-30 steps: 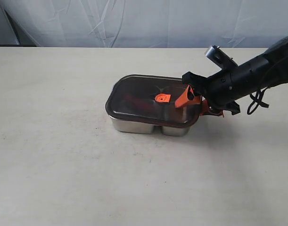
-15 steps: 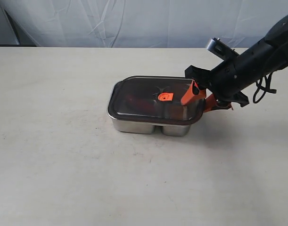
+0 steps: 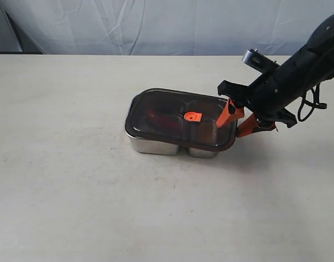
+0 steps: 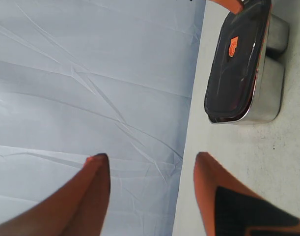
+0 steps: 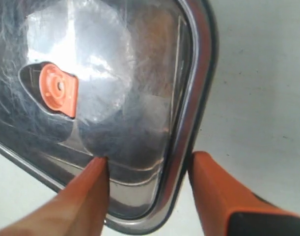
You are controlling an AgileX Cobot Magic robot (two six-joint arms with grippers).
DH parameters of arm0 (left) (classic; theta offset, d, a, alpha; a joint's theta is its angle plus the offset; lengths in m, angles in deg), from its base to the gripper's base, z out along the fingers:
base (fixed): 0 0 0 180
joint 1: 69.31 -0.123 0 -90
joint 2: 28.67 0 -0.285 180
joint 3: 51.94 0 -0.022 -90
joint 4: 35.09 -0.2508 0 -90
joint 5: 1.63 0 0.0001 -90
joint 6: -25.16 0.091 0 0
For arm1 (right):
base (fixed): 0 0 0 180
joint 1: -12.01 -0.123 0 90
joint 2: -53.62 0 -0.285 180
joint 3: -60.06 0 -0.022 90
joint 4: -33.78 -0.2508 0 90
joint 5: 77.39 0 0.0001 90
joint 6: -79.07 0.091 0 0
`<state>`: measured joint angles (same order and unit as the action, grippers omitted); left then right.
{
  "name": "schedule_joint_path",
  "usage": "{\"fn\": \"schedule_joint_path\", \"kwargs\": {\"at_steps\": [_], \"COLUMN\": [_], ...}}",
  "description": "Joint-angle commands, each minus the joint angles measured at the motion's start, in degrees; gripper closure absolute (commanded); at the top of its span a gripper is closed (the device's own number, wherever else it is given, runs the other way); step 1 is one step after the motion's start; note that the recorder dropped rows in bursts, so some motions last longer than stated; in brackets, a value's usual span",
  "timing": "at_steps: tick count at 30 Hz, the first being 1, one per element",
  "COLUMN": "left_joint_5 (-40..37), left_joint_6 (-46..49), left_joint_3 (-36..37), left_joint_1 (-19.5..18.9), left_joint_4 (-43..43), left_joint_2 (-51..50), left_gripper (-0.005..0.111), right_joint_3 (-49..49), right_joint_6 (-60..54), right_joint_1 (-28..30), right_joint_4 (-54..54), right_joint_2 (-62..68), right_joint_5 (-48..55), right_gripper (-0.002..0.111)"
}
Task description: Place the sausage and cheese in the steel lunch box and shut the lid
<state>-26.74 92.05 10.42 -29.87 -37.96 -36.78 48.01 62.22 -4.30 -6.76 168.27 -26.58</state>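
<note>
The steel lunch box sits about the middle of the counter. The lid lies across its top, with the orange valve tab at the centre. Through the smoky lid a red shape shows in the larger compartment, on the side toward the counter's left edge: the sausage. The cheese is harder to place. A warm brownish blur under the lid in the right wrist view may be it, but I cannot tell for sure.

The right pincer is at the end of the box toward the counter's right edge. Its orange fingers stand apart and straddle the lid's rim, one tip on the lid's top and the other outside the rim with a gap, so it is not clamped.

The left pincer is held off the counter, well apart from the box. Its fingers are spread with nothing between them, and the pale backdrop cloth shows behind.
</note>
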Motion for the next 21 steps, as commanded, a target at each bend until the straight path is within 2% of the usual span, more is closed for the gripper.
{"fn": "schedule_joint_path", "kwargs": {"at_steps": [1,7,9,12,21], "left_joint_5": [0.7,0.7,0.7,0.7,0.7], "left_joint_6": [-0.6,-0.6,-0.6,-0.6,-0.6], "left_joint_3": [-0.1,-0.1,-0.1,-0.1,-0.1], "left_joint_1": [0.4,0.4,0.4,0.4,0.4], "left_joint_4": [0.6,0.6,0.6,0.6,0.7], "left_joint_2": [0.3,0.3,0.3,0.3,0.3], "left_gripper": [0.056,0.056,0.056,0.056,0.056], "right_joint_3": [0.3,0.3,0.3,0.3,0.3], "right_joint_6": [1.5,5.4,5.5,6.9,12.8], "right_joint_1": [0.3,0.3,0.3,0.3,0.3], "right_joint_4": [4.3,13.0,14.8,17.6,20.9], "right_joint_2": [-2.0,-5.6,-5.8,-5.8,-2.0], "right_joint_5": [1.0,2.9,3.1,2.2,-4.1], "right_gripper": [0.058,0.060,0.075,0.108,0.108]}}
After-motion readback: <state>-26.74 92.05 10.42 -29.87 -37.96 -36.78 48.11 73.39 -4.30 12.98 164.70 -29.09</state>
